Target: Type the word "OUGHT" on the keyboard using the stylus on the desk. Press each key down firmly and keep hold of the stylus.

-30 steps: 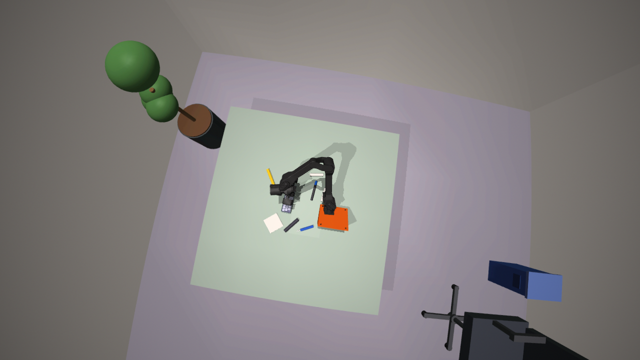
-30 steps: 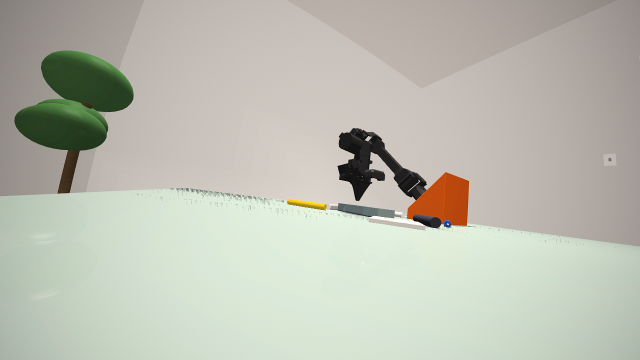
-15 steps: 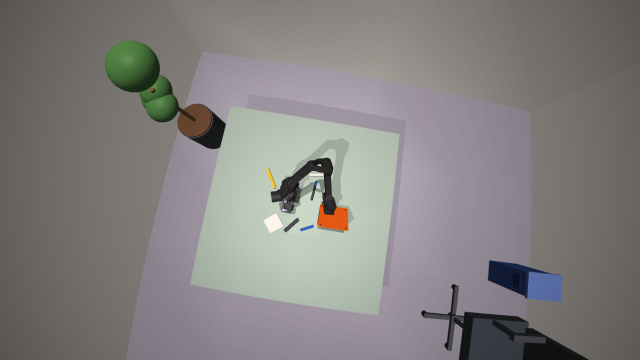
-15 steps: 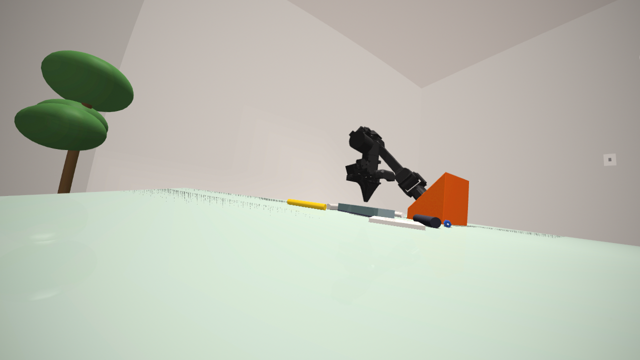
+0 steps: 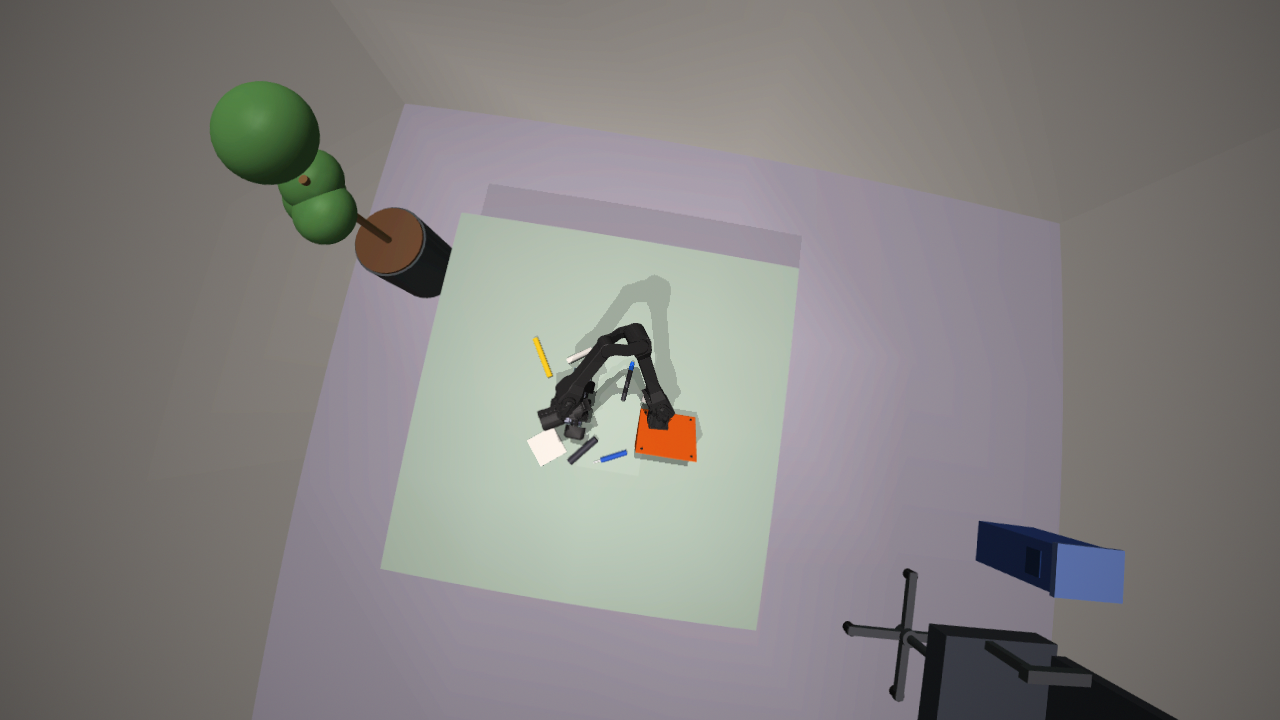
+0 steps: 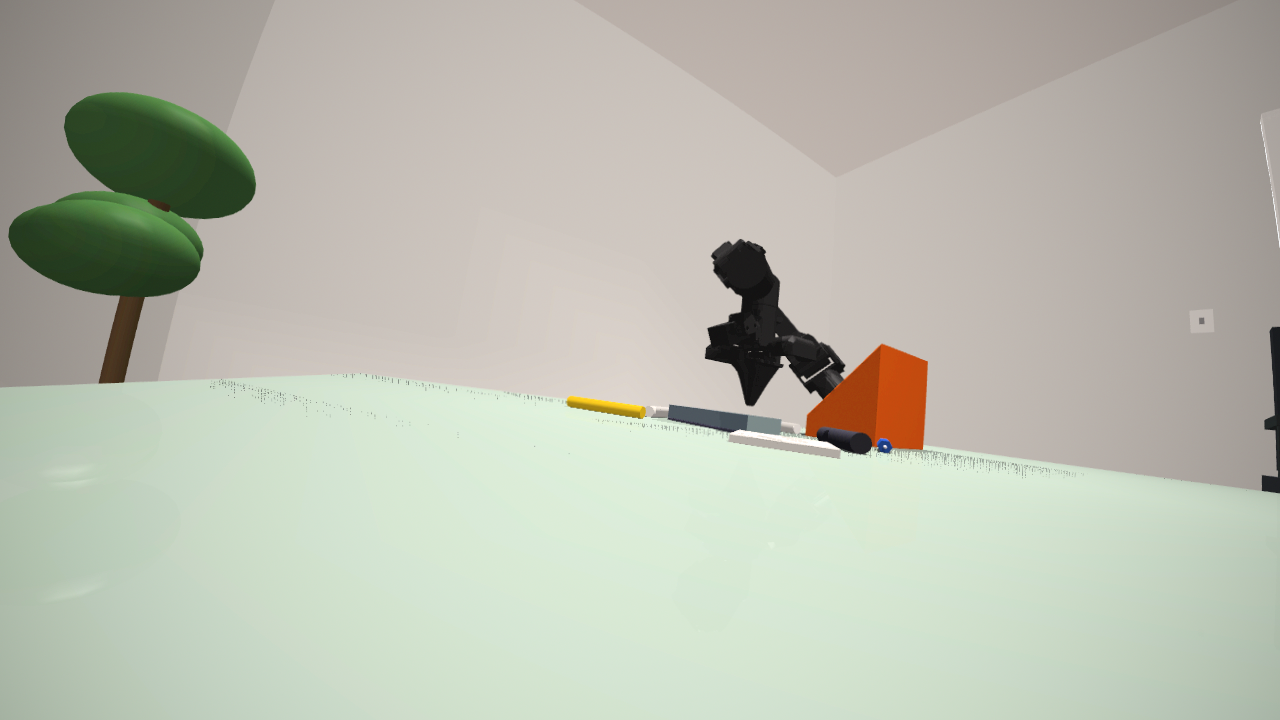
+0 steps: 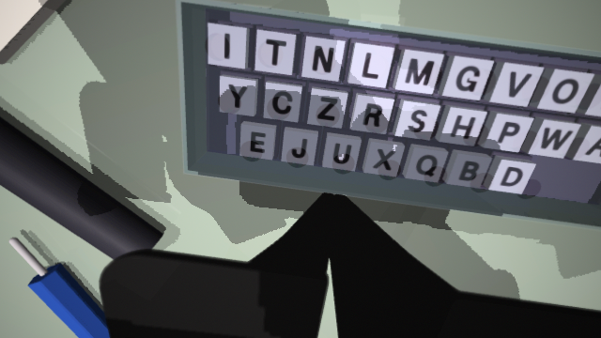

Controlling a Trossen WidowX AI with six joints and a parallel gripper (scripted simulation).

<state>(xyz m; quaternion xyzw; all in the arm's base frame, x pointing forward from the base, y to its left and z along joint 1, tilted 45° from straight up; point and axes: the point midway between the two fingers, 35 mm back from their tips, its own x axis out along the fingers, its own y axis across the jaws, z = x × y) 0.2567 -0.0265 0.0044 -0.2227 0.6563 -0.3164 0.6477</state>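
Observation:
The keyboard (image 6: 720,419) (image 7: 282,175) is a shallow grey-blue tray of white letter keys; the arm hides most of it in the top view. In the wrist view O and G are in the top row, H in the middle, U at the bottom and T at upper left. My gripper (image 6: 750,402) (image 7: 331,205) is shut and empty, with its tips above the keyboard, over its lower edge in the wrist view. A blue stylus (image 5: 614,456) (image 6: 884,443) (image 7: 70,300) with a thin pale tip lies on the desk, apart from the gripper.
A dark cylinder (image 5: 582,450) (image 6: 844,439) (image 7: 70,207) lies between the blue stylus and a white square slab (image 5: 546,446) (image 6: 785,445). A yellow stick (image 5: 542,356) (image 6: 605,407), white rod (image 5: 579,355) and black-and-blue pen (image 5: 626,385) lie around. An orange block (image 5: 666,440) (image 6: 902,402) stands at the arm's base.

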